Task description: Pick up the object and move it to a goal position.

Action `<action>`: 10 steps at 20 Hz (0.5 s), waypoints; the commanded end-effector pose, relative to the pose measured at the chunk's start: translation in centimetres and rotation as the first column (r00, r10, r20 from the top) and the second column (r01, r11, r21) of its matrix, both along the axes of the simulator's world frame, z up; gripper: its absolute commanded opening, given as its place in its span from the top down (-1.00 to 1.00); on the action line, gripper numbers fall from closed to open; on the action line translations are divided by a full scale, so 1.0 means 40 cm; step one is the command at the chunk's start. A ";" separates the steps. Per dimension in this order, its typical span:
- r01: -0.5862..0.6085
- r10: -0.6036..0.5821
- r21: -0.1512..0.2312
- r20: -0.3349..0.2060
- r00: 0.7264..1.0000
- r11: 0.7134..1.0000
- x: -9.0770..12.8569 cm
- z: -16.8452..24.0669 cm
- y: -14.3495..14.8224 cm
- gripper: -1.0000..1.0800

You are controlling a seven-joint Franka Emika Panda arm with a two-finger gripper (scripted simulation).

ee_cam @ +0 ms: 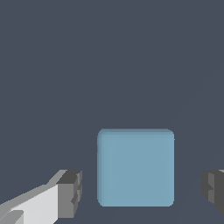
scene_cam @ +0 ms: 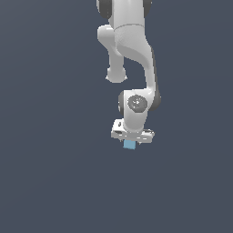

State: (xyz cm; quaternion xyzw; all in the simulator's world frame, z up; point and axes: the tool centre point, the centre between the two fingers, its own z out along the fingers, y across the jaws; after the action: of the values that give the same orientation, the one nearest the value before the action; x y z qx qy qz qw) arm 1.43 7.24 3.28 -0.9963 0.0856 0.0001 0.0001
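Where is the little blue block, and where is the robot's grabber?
blue block (ee_cam: 135, 167): wrist view, middle of its top face.
grabber (ee_cam: 142, 192): wrist view, midway between its two open fingertips, over the block.

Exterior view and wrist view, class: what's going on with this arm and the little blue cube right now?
A white Panda arm has its gripper positioned over a small light-blue cube. In the wrist view the cube sits between the two fingers, with a clear gap on each side, so the gripper is open and nothing is grasped yet. The cube has not been picked up; no goal marker is visible.
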 end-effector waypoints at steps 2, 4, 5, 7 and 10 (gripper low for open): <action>0.001 -0.001 0.000 0.000 1.000 1.000 -0.002 -0.043 0.000 -0.92; 0.002 -0.002 0.000 0.000 1.000 1.000 -0.001 -0.057 0.001 -0.92; 0.002 -0.002 0.000 0.000 1.000 1.000 0.000 -0.062 0.000 -0.92; 0.002 -0.002 0.000 0.000 1.000 1.000 0.001 -0.066 0.001 -0.92; 0.002 -0.002 0.000 0.000 1.000 1.000 0.002 -0.066 0.001 1.00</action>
State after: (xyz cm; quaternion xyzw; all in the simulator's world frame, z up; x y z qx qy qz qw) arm 1.42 7.30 0.95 -0.9962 0.0867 0.0004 0.0001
